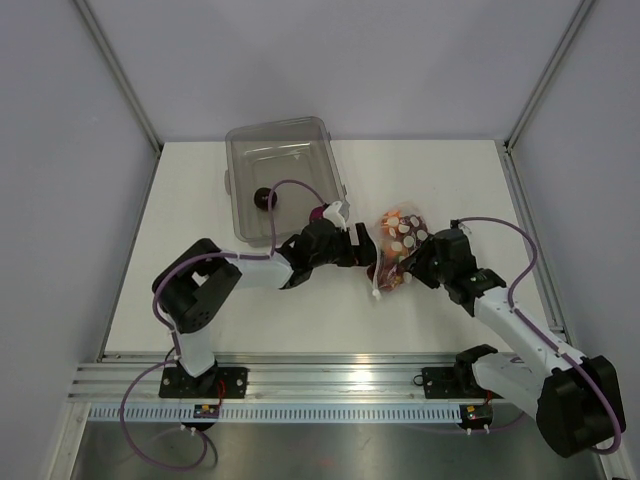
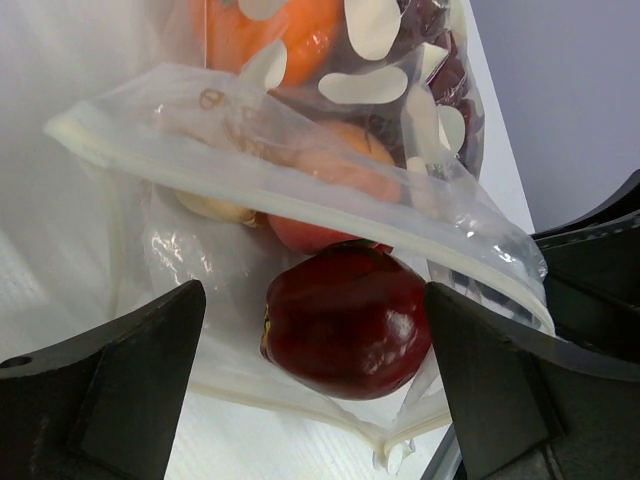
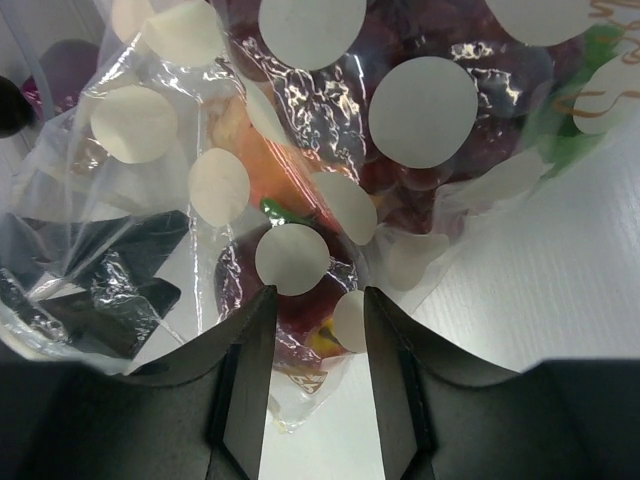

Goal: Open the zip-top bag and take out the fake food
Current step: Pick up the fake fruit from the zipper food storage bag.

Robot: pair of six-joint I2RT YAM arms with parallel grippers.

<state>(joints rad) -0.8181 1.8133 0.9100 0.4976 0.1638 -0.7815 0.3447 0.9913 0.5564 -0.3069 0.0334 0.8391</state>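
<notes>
**A:** Where is the small clear soft plastic bag with white round dots and a white zip strip [image 1: 398, 248]?

**B:** On the right half of the white worktop [image 1: 250, 300], between the two arms. It is near the front right corner of the rigid clear rectangular plastic bin [image 1: 280, 165] but apart from it.

**A:** And the small plastic fruits and vegetables [image 1: 402, 230]?

**B:** Nearly all are inside the bag. The left wrist view shows a dark red plastic apple [image 2: 345, 325] sitting in the parted mouth, between the two white zip edges. An orange piece [image 2: 265, 35] is deeper in. The right wrist view shows dark grapes [image 3: 500, 140] behind the dotted film. Two round pieces [image 1: 263, 198], one near-black and one purple, lie in the bin.

**A:** How does the left tool [image 1: 360, 248] stand?

**B:** Spread wide. Its black fingers [image 2: 110, 390] sit on either side of the bag's mouth, with the apple between them and neither finger pressing on it.

**A:** And the right tool [image 1: 415, 262]?

**B:** Drawn close together from the opposite end. Its fingers [image 3: 245, 370] pinch a fold of the dotted plastic, with something dark red and yellow bunched in the narrow gap. Whether the bag rests on the worktop or hangs just above it, I cannot tell.
</notes>
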